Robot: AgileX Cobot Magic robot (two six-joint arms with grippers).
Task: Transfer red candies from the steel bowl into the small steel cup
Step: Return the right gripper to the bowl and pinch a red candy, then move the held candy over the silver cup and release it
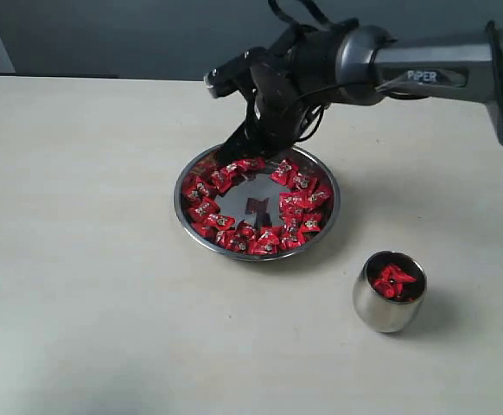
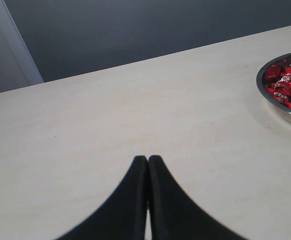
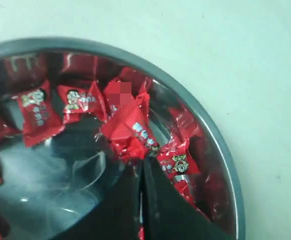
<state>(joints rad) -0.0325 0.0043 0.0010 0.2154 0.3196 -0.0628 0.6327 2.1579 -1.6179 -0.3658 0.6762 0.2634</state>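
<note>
1. Many red candies (image 1: 296, 206) ring the steel bowl (image 1: 179, 207) at the centre of the table (image 1: 79, 259).
2. The small steel cup (image 1: 383, 313) stands upright, apart from the bowl at its 4 o'clock, with a few candies inside.
3. The right gripper (image 3: 141, 167) dips in at the bowl's 11 o'clock rim, claw pressed together. Its tips touch one red candy (image 3: 130, 135); caught or not, cannot tell.
4. The left gripper (image 2: 147, 160) is pressed together over bare table.

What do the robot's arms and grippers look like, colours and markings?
The right arm is a dark grey tube marked PIPER in white, with black cables looping at its black wrist. Both the right gripper and left gripper are matte black, tapering to narrow tips.
</note>
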